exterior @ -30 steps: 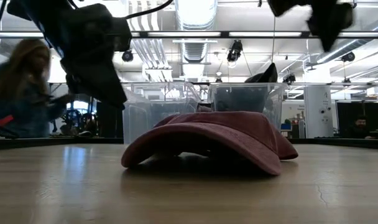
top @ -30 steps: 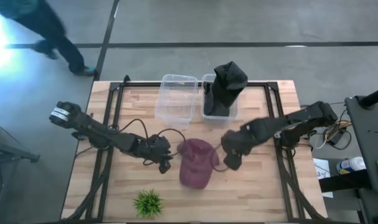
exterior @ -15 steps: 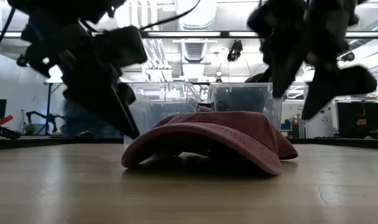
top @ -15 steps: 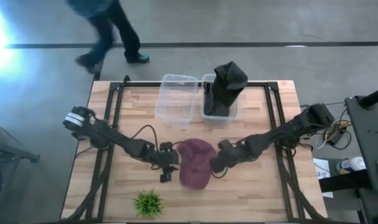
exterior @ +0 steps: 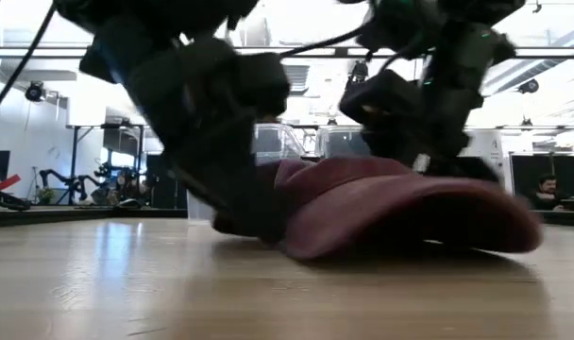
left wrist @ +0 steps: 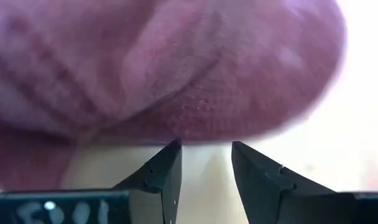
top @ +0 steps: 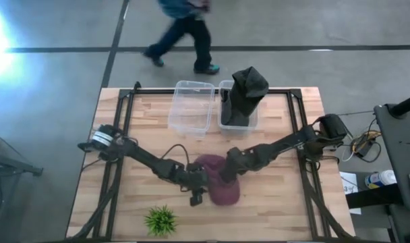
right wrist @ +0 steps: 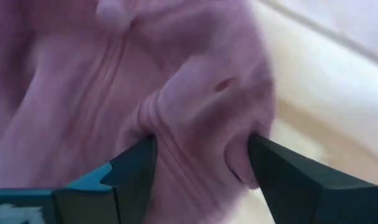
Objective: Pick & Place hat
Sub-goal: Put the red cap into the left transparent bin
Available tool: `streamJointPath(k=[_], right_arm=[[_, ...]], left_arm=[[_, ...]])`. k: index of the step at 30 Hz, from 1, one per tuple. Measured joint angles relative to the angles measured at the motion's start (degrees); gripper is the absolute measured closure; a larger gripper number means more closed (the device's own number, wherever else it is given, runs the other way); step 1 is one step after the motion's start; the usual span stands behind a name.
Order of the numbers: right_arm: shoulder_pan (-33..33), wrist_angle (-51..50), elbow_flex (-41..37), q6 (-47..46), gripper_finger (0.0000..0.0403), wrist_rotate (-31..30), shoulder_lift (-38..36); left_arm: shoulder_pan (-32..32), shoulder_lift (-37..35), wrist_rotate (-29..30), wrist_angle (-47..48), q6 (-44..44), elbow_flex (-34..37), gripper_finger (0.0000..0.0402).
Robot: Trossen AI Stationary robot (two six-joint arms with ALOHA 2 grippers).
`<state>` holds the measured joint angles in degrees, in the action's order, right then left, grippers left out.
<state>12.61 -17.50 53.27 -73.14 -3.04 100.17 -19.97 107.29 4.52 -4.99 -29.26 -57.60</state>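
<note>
The maroon hat lies bunched on the wooden table, crown toward the far side; it also shows in the low view. My left gripper sits low at the hat's left side. In its wrist view the gripper is open by a narrow gap, with bare table between the tips and the hat's edge just ahead. My right gripper is down on the crown from the far right, part open around a fold. My left gripper has its fingertips right at the hat's lower edge; whether they touch it cannot be told. My right gripper, part open, has a bunched fold of the crown cloth between its two fingers, slanting down from the table's far right. Creases run into the fingers, and the hat's underside stays on the table.
Two clear bins stand at the far edge: one with nothing in it, the other holding a black hat. A small green plant sits near the front left. A person walks past beyond the table.
Both grippers came down and closed in on the hat, the left moving right and the right moving left. The hat has been squeezed narrower, has bunched up and has slid a little toward the near edge; in the low view its brim now stretches out to the right.
</note>
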Motion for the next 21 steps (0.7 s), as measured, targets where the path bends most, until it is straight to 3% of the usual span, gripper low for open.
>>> streamJointPath(k=[4,7,12,16,21], right_arm=[[-2.14,2.87,1.3,8.54,0.0152,-0.37,-0.48],[-3.0,-0.36,2.91,13.4,0.0152,-1.0,-3.49],[-3.1,-9.98,3.72,16.42,0.0152,-11.24,-10.2],[-2.42,-17.04,3.49,7.71,0.0152,-12.52,-17.7],[7.03,-17.16,0.45,-11.93,0.0152,-10.51,-24.53]], left_arm=[[-0.59,1.11,-2.63,3.08,0.06,-4.84,0.0264],[-0.51,1.17,-2.0,8.71,0.11,-7.1,0.0264],[-0.76,-0.82,-1.39,14.29,0.1,-9.47,0.0264],[-1.14,-3.47,0.7,19.86,1.43,-9.91,0.0264],[-1.13,-8.19,9.17,23.98,7.2,-9.73,0.0264]])
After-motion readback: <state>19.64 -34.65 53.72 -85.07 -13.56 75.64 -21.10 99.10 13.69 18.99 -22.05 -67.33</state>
